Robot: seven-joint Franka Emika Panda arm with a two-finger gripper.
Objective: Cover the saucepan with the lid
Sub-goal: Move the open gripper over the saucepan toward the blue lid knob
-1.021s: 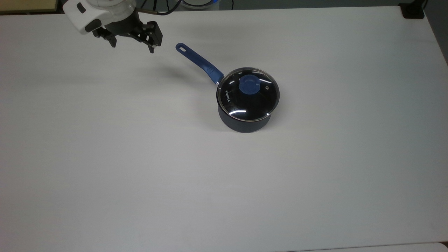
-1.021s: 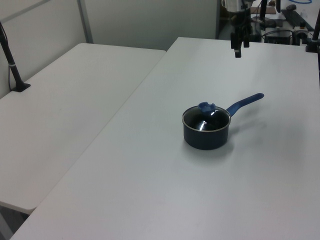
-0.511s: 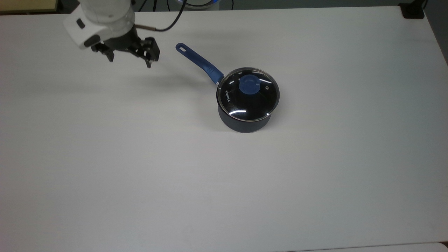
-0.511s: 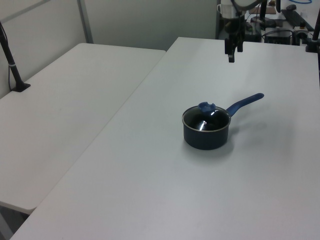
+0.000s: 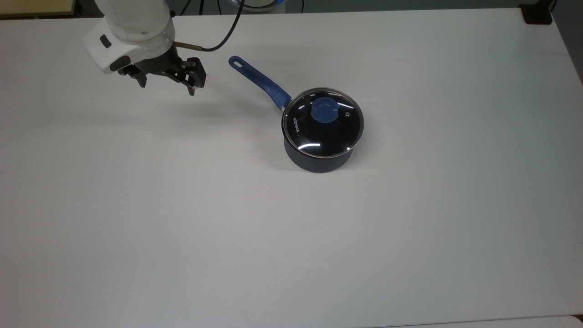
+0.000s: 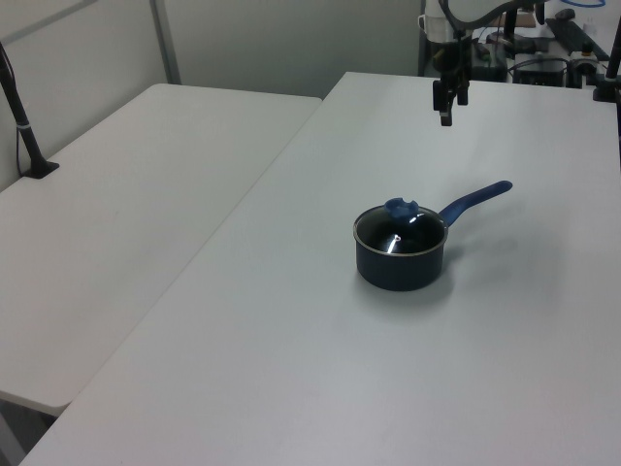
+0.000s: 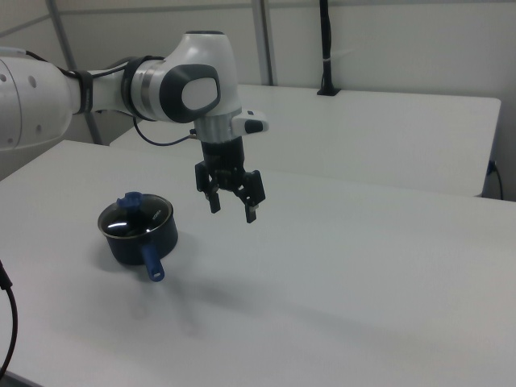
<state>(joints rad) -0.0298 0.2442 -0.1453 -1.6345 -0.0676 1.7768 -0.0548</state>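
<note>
Tabletop (image 5: 410, 237), white and wide, is taking up most of the top view, with a second table (image 6: 126, 194) standing beside it on the left view's left. On the tabletop the saucepan (image 5: 319, 161) is sitting a little toward the top view's right of centre, its long blue handle (image 5: 259, 81) running up and toward the top view's left. The lid (image 5: 323, 122) is lying flat on the pan's rim, glass dome up, and its blue knob (image 5: 325, 110) is pointing upward at the centre; by how things lie, the task does not look done yet.

Above the table, the white arm (image 7: 121, 89) is reaching in from the right view's left, and the gripper (image 5: 166, 86) is hanging off the surface at the top view's upper left. Its two fingers are standing spread apart and holding nothing, which the right view shows plainly at the gripper (image 7: 231, 211).

From the fingers, the lid is lying well apart toward the top view's right and somewhat lower, past the loop end of the handle, which is nearer to the gripper than the pan body is. The handle's long axis is pointing roughly from the pan toward the gripper's side of the table. Should a reach for the knob be needed, it would be travelling along that line, over the handle.
</note>
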